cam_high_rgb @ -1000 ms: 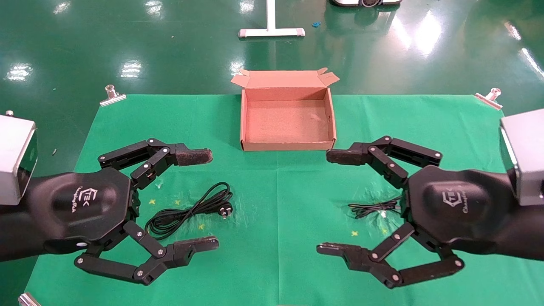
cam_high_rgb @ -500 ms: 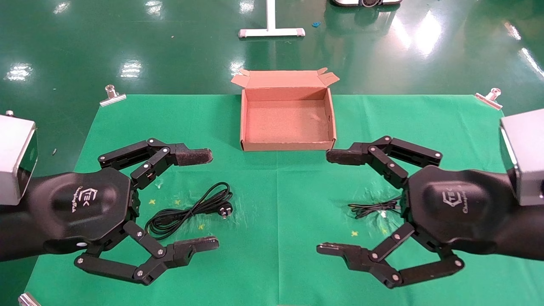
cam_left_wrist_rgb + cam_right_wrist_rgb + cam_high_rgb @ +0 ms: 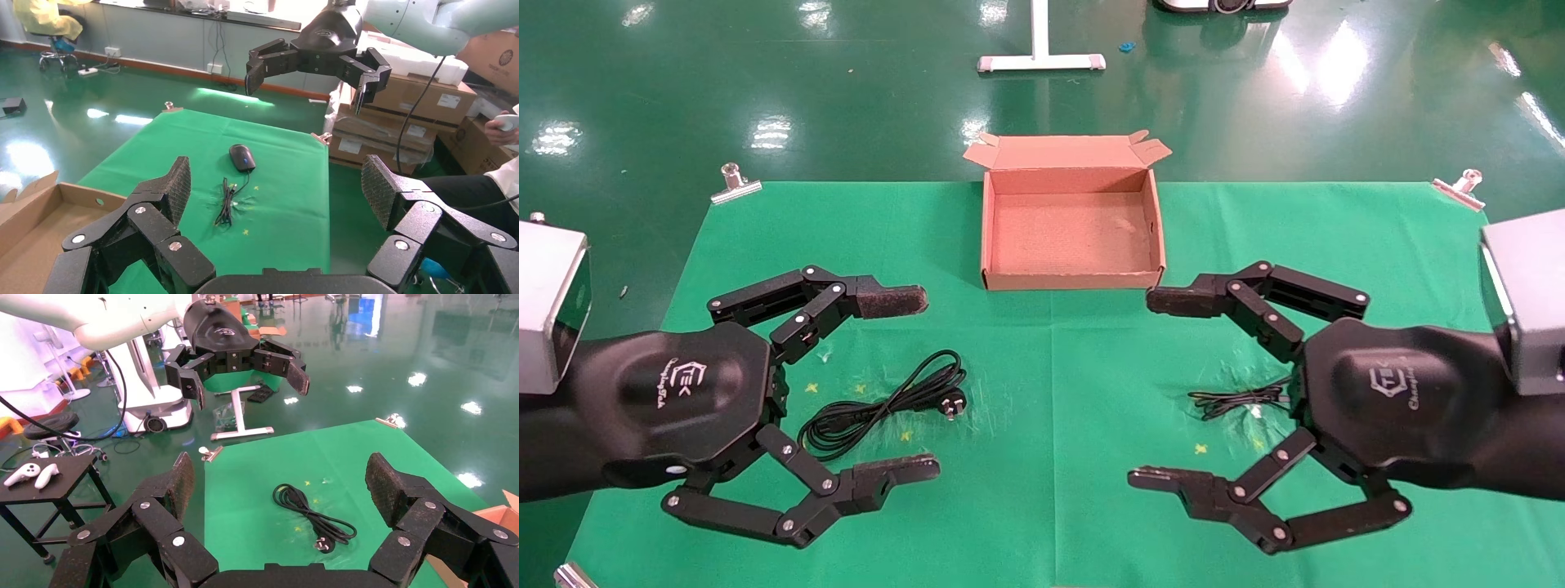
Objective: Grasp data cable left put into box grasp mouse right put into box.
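1. One box (image 3: 1071,227), brown cardboard, sits lid open at the far middle of the green bench (image 3: 1042,359).
2. One black data cable (image 3: 883,404), coiled, lies on the bench near the left gripper (image 3: 914,384).
3. One black mouse (image 3: 242,157) with its thin cord (image 3: 1238,402) lies under the right gripper (image 3: 1159,389).
4. Both grippers hover above the bench, fingers spread wide apart, holding nothing.
5. Two metal clips (image 3: 735,184) pin the bench's far corners.

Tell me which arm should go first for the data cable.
Left. The left end effector hovers open high above the coiled data cable, and the box is empty. The right end effector, also open, is across the table above the mouse.
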